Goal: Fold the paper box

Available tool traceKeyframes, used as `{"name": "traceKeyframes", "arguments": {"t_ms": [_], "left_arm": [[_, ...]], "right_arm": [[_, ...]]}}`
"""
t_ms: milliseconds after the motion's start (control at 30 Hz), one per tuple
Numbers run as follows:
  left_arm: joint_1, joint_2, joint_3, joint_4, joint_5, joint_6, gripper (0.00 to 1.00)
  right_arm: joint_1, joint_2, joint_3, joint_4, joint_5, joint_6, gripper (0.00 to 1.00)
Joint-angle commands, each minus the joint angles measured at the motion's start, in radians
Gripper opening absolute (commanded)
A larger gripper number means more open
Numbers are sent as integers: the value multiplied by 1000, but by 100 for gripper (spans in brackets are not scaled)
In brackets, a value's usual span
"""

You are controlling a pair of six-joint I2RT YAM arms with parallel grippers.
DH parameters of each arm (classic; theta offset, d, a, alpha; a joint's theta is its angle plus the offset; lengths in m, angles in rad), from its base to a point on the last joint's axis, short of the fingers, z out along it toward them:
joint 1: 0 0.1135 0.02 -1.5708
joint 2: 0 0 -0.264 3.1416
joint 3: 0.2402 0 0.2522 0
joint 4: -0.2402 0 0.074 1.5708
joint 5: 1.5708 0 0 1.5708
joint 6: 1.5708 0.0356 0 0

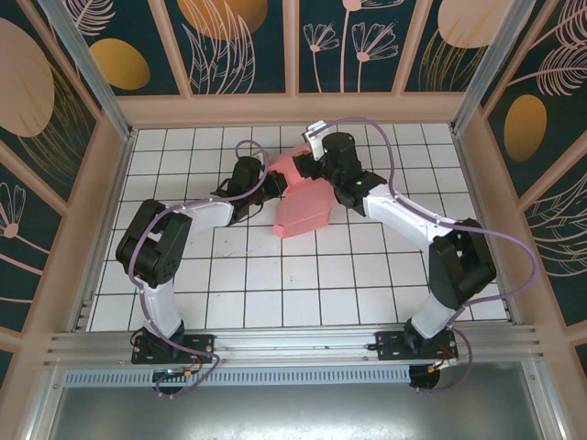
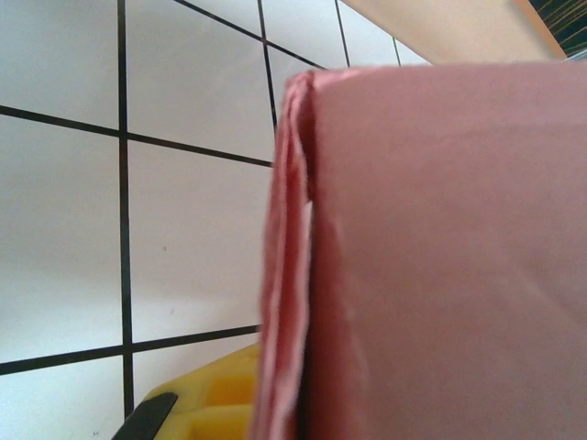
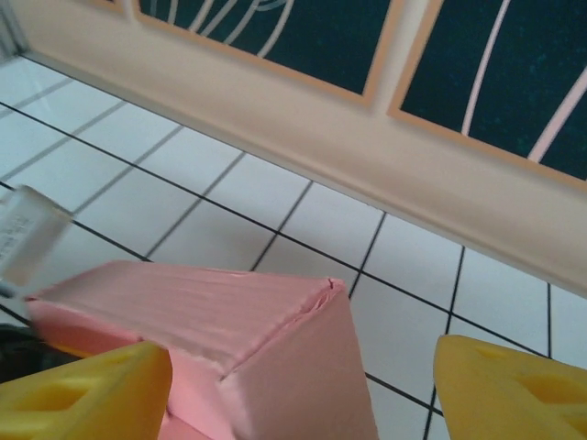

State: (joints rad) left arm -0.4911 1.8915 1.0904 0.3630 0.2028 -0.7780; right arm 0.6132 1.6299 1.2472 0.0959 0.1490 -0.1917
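Gripping the paper box [image 1: 303, 200] by its layered edge, the left gripper [image 1: 269, 183] was clamped shut; box was mid-table, btwn both arms. Meanwhile the right gripper [image 1: 315, 168] stood w/ jaws apart, astride a folded corner. Best bet: close squarely on the crease, w/o crushing the thin card.

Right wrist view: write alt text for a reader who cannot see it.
A folded corner of the salmon-pink paper box sits between the two yellow fingers of the open right gripper, which stand wide apart. Behind it lie the white tiled table with black grid lines and a dark wall panel with pale curved lines.
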Motion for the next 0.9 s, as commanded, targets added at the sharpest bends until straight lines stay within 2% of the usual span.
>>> {"name": "traceKeyframes", "arguments": {"t_ms": [0,233,367,467,567,733,867], "left_arm": [[-4,-9,28,36,17,10,0],[-3,-15,33,4,2,37,0],[10,-29,88,-141,-2,179,0],[23,-22,191,-375,18,336,0],[25,10,317,-648,-7,491,0],[25,73,481,-1045,-154,664,0],[25,102,528,-1297,-288,698,0]], "right_arm": [[-1,-59,-27,-25,-66,34,78],[-31,-186,-120,49,-184,105,83],[-61,-250,-179,74,-221,159,83],[-105,-290,-221,79,-216,163,83],[-130,-320,-252,77,-230,168,83],[-161,-344,-289,78,-255,179,83],[-176,-342,-307,86,-275,188,83]]}}
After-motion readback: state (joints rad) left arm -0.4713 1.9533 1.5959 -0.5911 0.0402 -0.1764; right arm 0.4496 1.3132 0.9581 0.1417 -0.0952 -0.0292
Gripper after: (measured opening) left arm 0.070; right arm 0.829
